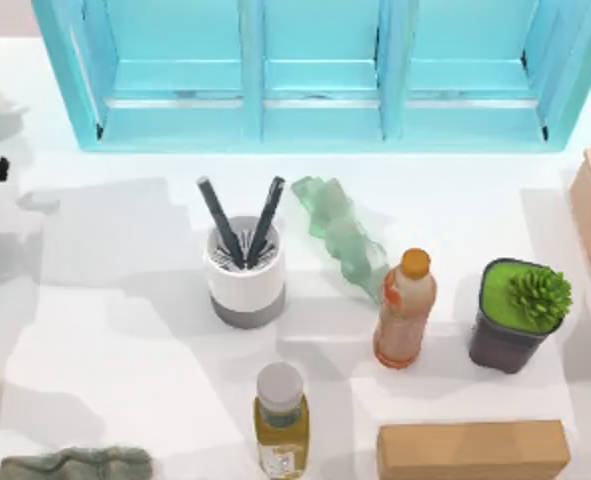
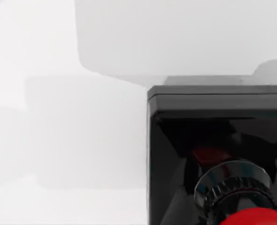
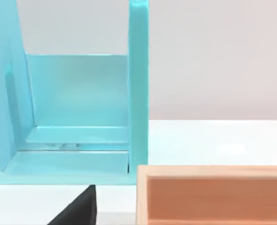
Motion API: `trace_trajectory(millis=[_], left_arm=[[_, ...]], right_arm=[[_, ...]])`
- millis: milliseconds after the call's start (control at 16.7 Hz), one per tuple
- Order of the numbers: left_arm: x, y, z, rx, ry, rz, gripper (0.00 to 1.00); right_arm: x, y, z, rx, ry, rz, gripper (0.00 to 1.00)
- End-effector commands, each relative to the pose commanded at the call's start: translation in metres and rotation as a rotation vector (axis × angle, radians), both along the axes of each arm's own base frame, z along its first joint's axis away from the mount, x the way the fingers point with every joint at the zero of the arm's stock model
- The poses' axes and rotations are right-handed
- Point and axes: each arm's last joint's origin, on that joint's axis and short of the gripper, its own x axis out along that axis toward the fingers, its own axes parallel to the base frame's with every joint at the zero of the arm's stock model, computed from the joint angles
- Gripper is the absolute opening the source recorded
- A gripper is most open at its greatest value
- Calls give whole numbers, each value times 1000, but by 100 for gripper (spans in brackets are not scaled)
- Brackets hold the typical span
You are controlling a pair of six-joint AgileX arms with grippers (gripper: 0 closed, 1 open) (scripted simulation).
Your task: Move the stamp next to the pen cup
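Left pincer's camera right over stamp (image 2: 218,154)

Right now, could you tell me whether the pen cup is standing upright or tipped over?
Upright: the pen cup stands on its grey base, two black pens poking from its top.

Quick headcount from the top view: one pen cup (image 1: 245,280) with two black pens (image 1: 243,222) in it, two bottles (image 1: 405,307), and one potted plant (image 1: 518,314). Also one stamp (image 2: 218,154) in the left wrist view, and one teal shelf (image 1: 320,70) along the top edge.
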Motion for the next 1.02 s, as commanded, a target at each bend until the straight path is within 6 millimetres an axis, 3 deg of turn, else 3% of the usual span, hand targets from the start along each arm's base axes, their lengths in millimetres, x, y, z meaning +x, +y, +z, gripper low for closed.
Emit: trace_trajectory(millis=[240, 540, 660, 1020], left_arm=[[11, -50, 50, 0, 1, -4, 0], [-2, -117, 119, 1, 7, -1, 0], [-7, -128, 130, 0, 0, 0, 0], [-10, -132, 130, -1, 1, 5, 0]], right_arm=[[0, 0, 0, 0, 0, 0, 100], [0, 0, 0, 0, 0, 0, 100], [0, 0, 0, 0, 0, 0, 100], [0, 0, 0, 0, 0, 0, 100]])
